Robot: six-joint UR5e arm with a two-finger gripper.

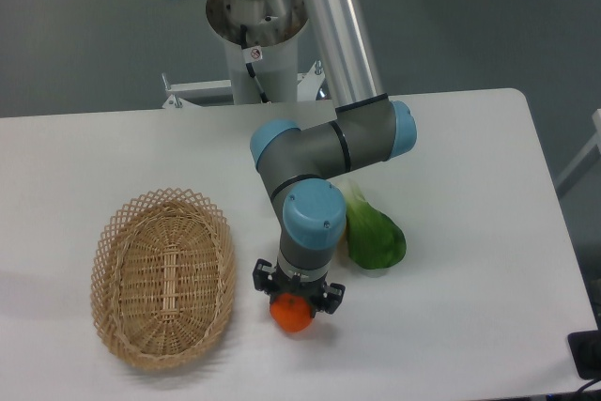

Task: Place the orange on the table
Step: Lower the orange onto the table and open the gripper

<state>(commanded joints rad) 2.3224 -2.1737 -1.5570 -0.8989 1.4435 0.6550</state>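
Gripper (292,301) is pinching orange (293,316) across its middle, low over table (470,260); fruit looking light, firm, round, likely rolling once released.

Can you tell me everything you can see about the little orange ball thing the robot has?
The small round bright-orange fruit looks smooth and a bit shiny, like an orange. Only its lower part shows, because the black pincer sits on top of it, with a finger on each side, so it seems to be gripped. It is over the large white tabletop, to the right of the oval woven wicker basket and not in it. Whether it rests on the tabletop or hangs just above cannot be told.
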